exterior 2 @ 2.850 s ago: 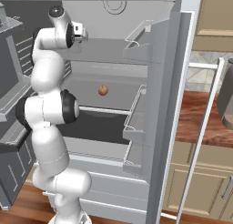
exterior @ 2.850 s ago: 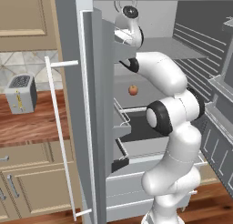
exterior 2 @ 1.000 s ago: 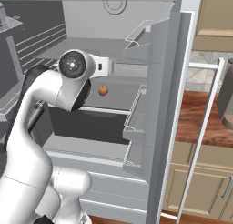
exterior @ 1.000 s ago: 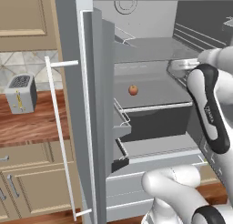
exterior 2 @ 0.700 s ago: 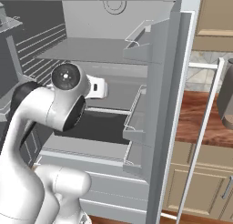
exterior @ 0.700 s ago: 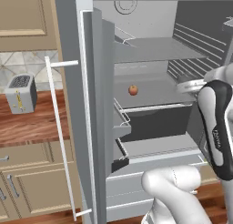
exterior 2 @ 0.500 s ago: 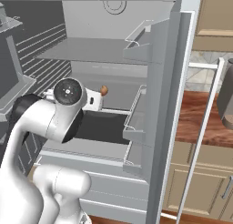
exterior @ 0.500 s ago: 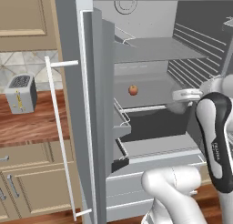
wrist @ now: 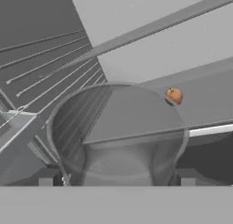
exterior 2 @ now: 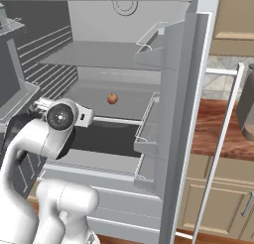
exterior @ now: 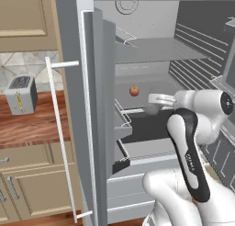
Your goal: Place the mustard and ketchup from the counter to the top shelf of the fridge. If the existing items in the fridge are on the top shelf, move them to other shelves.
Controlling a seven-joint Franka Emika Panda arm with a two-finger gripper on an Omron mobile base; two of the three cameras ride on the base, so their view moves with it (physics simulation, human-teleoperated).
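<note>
The orange-red fruit (exterior: 134,90) sits toward the back of the fridge's (exterior 2: 173,64) middle shelf, below the top shelf (exterior 2: 94,55). The gripper (exterior: 158,100), jaws wide and holding a see-through container, hovers at that shelf's front edge; the fruit lies ahead, deeper in.

**Open fridge, one fruit on a middle shelf**

The fridge (exterior: 98,59) is seen with its door swung open. The top shelf (exterior: 160,49) is a flat grey plate. A small round orange-red fruit (exterior: 134,90) is seated on the shelf below it, towards the back.
</note>
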